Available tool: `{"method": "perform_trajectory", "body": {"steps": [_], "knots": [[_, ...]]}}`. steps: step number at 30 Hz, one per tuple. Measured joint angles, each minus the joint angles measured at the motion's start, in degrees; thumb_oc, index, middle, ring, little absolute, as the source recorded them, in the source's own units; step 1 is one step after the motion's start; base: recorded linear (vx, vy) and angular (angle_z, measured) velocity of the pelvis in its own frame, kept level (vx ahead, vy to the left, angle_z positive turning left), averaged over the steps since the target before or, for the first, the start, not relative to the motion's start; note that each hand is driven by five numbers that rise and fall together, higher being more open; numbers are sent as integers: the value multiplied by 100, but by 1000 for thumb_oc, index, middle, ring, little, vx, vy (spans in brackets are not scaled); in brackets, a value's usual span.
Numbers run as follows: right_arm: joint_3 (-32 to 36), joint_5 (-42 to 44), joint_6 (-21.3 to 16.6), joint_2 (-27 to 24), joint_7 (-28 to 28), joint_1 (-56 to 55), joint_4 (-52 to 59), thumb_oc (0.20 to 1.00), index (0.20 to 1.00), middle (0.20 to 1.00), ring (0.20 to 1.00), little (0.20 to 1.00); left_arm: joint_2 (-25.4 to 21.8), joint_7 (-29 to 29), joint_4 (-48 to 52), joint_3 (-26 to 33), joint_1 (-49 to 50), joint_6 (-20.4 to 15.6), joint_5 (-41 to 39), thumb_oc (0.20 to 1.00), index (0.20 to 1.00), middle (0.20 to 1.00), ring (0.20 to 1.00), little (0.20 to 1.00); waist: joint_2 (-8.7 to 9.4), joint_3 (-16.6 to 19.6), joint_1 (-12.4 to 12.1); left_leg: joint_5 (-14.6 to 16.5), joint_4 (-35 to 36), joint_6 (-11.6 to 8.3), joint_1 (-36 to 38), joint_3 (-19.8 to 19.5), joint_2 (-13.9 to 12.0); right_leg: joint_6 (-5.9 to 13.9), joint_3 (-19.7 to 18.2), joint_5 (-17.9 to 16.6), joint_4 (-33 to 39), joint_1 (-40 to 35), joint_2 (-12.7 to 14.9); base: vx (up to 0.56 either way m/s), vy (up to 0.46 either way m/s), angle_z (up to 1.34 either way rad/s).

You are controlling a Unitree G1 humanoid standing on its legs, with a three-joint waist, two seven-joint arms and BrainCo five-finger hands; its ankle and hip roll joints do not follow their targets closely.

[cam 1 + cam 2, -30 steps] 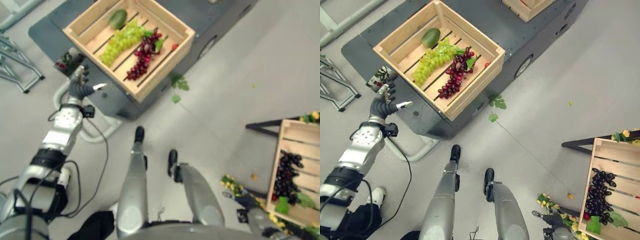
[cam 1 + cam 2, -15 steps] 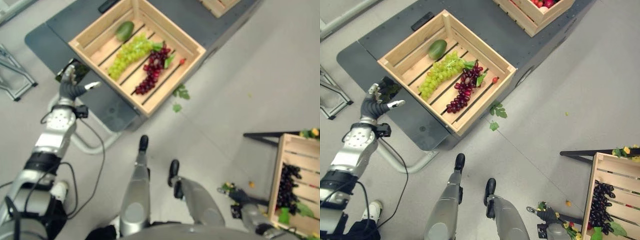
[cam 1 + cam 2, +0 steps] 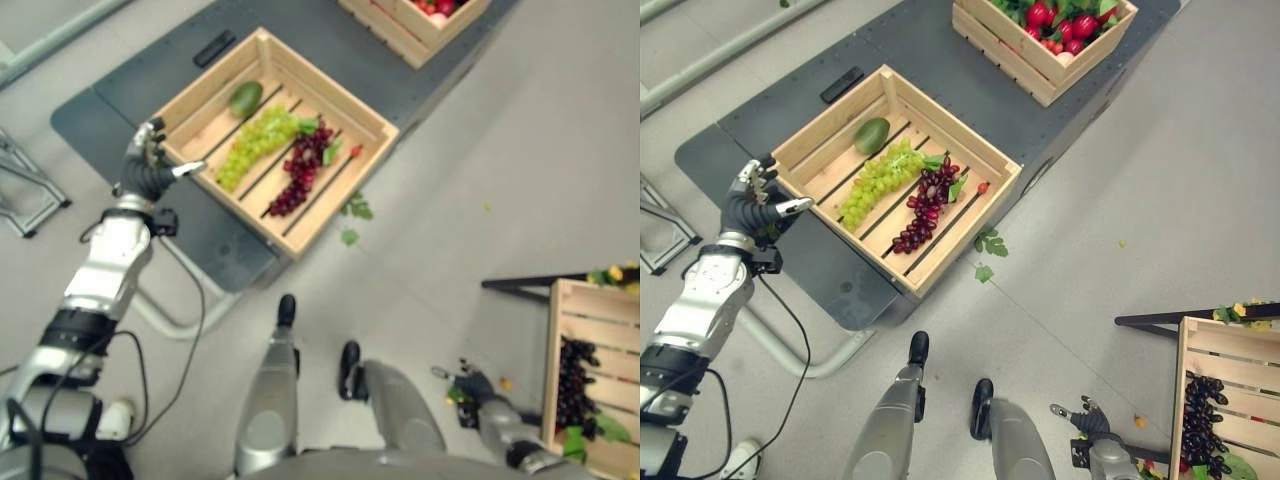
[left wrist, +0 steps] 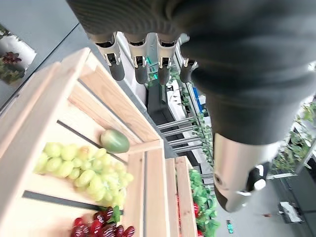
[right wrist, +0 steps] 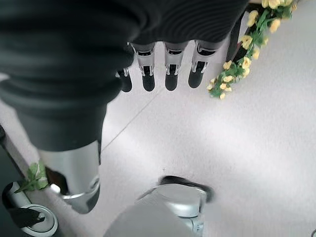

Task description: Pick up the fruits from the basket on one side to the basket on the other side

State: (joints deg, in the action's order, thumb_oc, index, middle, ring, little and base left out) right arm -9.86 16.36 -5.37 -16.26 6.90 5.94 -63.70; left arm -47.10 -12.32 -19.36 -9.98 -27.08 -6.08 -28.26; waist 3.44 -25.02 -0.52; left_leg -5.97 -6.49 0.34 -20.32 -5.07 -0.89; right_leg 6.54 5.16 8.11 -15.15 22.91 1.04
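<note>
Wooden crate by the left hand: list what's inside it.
The wooden crate by the left hand holds green grapes, red grapes, one green mango-like fruit and a small red fruit. Anything beneath the bunches is hidden.

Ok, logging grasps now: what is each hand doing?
Left hand: open, empty, beside the wooden slatted crate.
Right hand: open, empty.

No readable text, labels, numbers or signs. Crates, fruit, platform, floor: no legible print.
</note>
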Motion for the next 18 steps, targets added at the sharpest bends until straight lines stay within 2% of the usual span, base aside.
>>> {"method": "perform_trajectory", "body": {"steps": [1, 2, 3, 4, 5, 7, 9, 10, 13, 18], "knots": [[3, -1, -1, -7, -1, -4, -42, 1000, 1000, 1000, 1000, 1000, 0, -5, 0, 1, 1, -8, -1, 1000, 1000, 1000, 1000, 1000, 6, -4, 116, -3, 31, -4, -13, -69, 29, 26, -147, -438, 562, -4, 33, 125, -107, 57], [9, -1, 9, -2, 0, -28, -47, 1000, 1000, 1000, 1000, 1000, 27, -4, 3, -5, 2, -8, 0, 1000, 1000, 1000, 1000, 1000, 8, -3, 153, -17, 37, -30, -11, -111, 71, 29, -117, -693, 598, -50, 58, 46, -77, 70], [18, -1, 46, 4, 3, -114, -89, 1000, 1000, 1000, 1000, 1000, 216, -30, 30, -6, -6, -34, -2, 1000, 1000, 1000, 1000, 1000, 38, 15, 110, -52, 98, -159, 77, -134, 75, -70, -183, -856, 534, -60, 64, 39, -67, 62], [17, -2, 53, 14, 2, -142, -136, 1000, 1000, 1000, 1000, 1000, 274, -14, 49, -42, 38, -46, -1, 1000, 1000, 1000, 1000, 1000, 60, 51, 115, -34, 108, -190, 84, -158, 68, -223, -177, -993, 561, -92, 60, 42, -106, 42], [30, -2, 53, 10, 2, -108, -139, 1000, 1000, 1000, 1000, 1000, 275, -9, 90, -34, 161, -49, 0, 1000, 1000, 1000, 1000, 1000, 94, 86, 88, 3, 129, -259, 92, -160, -11, -337, -117, -1082, 654, -128, -11, 38, -118, 23], [45, -1, 48, -29, 7, -69, -128, 1000, 1000, 1000, 1000, 1000, 267, -21, 96, 7, 240, -47, 0, 1000, 1000, 1000, 1000, 1000, 93, 88, 74, 45, 138, -321, 90, -162, -128, -341, -54, -1096, 893, -235, -135, 27, -80, 0], [45, -2, 50, -82, 25, -69, -132, 1000, 1000, 1000, 1000, 1000, 259, -20, 96, 7, 235, -46, 0, 1000, 1000, 1000, 1000, 1000, 114, 106, 62, 56, 222, -387, 105, -229, -203, -397, 101, -1298, 1122, -373, -178, 29, -62, 15], [47, -3, 50, -104, 47, -68, -133, 1000, 1000, 1000, 1000, 1000, 259, -20, 97, 2, 232, -46, 0, 1000, 1000, 1000, 1000, 1000, 112, 110, 108, 8, 275, -478, 164, -290, -175, -541, 133, -1431, 1250, -467, -183, 17, -37, 19], [44, -9, 50, -101, 55, -77, -140, 1000, 1000, 1000, 1000, 1000, 239, -19, 98, 1, 197, -46, 2, 1000, 1000, 1000, 1000, 1000, 93, 157, 113, -5, 378, -514, 188, -285, -165, -678, 157, -1590, 1468, -554, -169, 8, -18, 5], [40, -15, 45, -90, 57, -73, -126, 1000, 1000, 1000, 1000, 1000, 166, -75, 77, 4, 178, -48, 30, 1000, 1000, 1000, 1000, 1000, 82, 165, 100, -23, 439, -532, 248, -282, -82, -760, 176, -1692, 1806, -761, -97, 3, -33, 6]]}}
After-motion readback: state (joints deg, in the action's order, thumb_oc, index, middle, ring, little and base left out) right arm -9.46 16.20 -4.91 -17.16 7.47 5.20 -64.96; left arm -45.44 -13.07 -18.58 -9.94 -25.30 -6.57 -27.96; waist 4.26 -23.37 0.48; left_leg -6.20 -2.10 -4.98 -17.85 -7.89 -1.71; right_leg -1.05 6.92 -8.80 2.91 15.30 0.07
